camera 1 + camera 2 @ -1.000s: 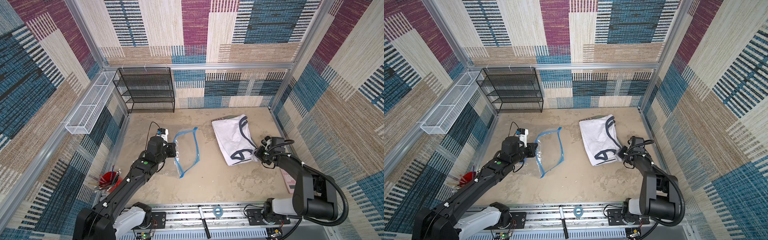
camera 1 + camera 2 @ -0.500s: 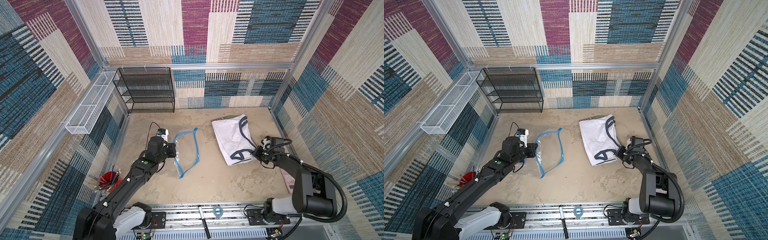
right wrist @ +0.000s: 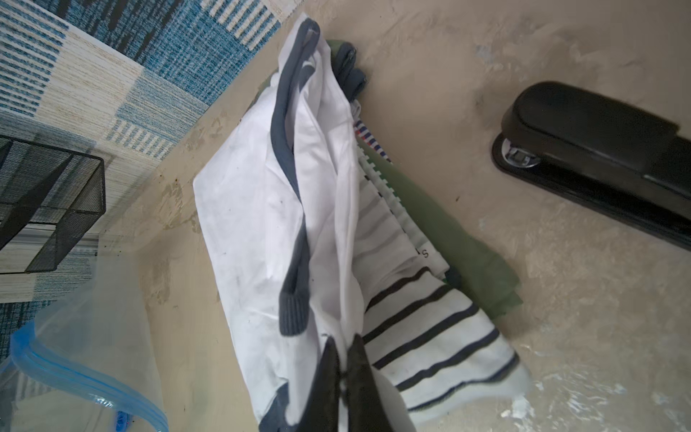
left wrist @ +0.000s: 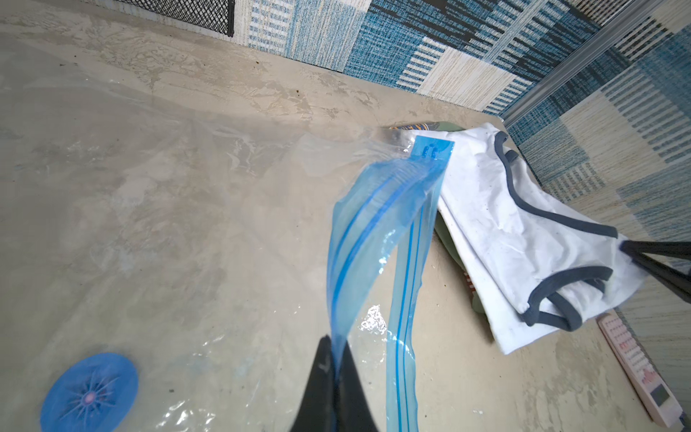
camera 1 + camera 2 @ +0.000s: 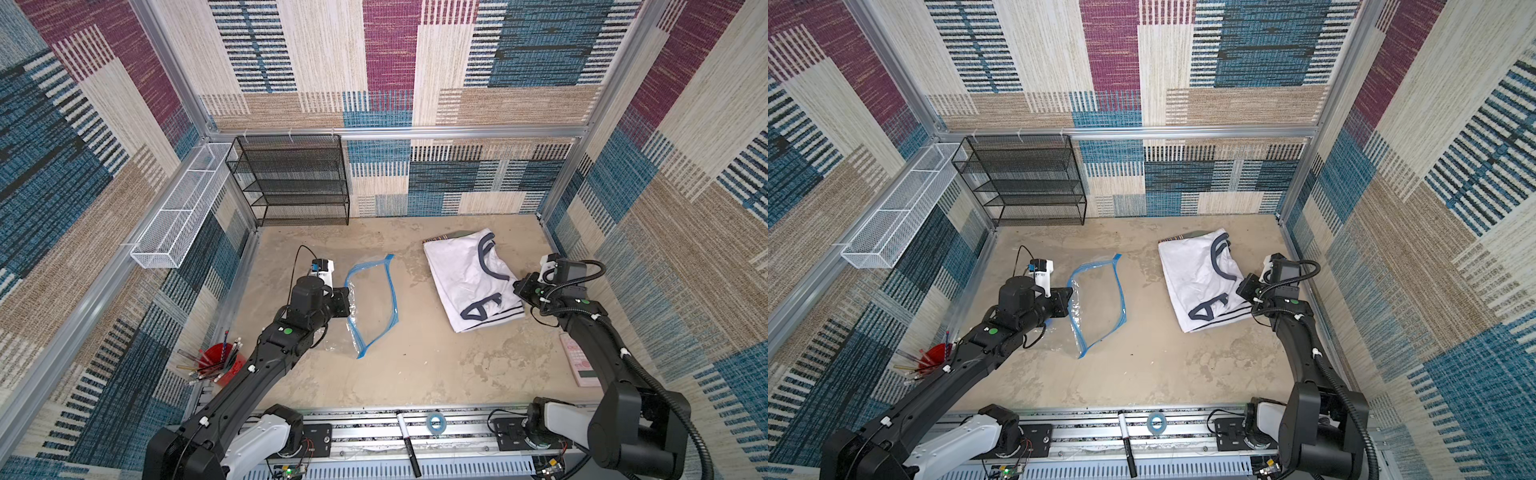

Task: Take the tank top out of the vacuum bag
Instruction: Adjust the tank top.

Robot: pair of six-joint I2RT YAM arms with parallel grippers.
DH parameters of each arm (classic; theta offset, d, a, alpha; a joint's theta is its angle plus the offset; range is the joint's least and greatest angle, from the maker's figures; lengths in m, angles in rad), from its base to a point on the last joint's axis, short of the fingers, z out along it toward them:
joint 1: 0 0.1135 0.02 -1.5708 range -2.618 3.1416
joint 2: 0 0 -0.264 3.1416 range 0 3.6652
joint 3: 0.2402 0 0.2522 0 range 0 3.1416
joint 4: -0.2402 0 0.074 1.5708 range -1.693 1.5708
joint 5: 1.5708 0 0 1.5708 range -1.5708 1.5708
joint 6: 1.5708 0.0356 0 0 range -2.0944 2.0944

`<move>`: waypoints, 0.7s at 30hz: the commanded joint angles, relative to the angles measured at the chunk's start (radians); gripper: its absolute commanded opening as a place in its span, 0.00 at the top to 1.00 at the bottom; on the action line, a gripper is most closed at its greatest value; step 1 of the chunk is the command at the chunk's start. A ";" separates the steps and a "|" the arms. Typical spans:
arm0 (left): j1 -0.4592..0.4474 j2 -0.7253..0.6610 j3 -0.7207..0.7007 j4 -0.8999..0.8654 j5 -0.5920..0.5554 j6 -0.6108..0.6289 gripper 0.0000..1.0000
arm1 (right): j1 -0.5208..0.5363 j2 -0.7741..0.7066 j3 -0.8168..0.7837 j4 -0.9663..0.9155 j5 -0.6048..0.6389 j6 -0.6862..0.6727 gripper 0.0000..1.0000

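as left gripper (image 4: 334, 346) pinches vacuum bag (image 4: 374, 232) zip edge and right gripper (image 3: 342, 342) grips white tank top (image 3: 254, 209) outside bag, removal seems done; next, release

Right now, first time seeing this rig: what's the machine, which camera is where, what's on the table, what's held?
Two robot arms, the left arm and the right arm, each end in pinching jaws. The two wide pictures come from one overhead camera pair; the close ones come from a camera on each wrist. On the table: a clear vacuum bag, a white tank top on other clothes, a black stapler, a pink calculator. The left jaws are shut on the bag's blue zip strip; the right jaws are shut on the tank top, already outside the bag.
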 commanded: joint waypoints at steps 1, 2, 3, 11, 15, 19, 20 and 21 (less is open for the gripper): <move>0.002 0.012 -0.001 0.023 0.011 0.024 1.00 | 0.000 -0.009 0.025 -0.077 0.081 -0.005 1.00; 0.002 0.015 -0.001 0.028 0.015 0.024 1.00 | 0.001 -0.018 0.023 -0.088 0.110 -0.002 1.00; 0.001 0.018 -0.001 0.030 0.018 0.023 1.00 | 0.000 -0.025 0.019 -0.097 0.146 0.004 1.00; 0.002 0.021 0.004 0.027 0.016 0.030 1.00 | 0.000 -0.013 0.007 -0.156 0.377 0.037 0.72; 0.001 0.034 0.006 0.028 0.017 0.029 1.00 | 0.001 -0.036 -0.002 -0.074 0.277 0.014 0.30; 0.002 0.057 0.017 0.038 0.022 0.021 1.00 | 0.010 -0.030 -0.014 0.062 0.088 0.024 0.27; 0.002 0.066 0.022 0.039 0.025 0.020 1.00 | 0.016 -0.006 -0.010 0.101 0.029 0.026 0.28; 0.001 0.077 0.029 0.040 0.028 0.019 1.00 | 0.027 0.027 -0.002 0.136 -0.018 0.032 0.30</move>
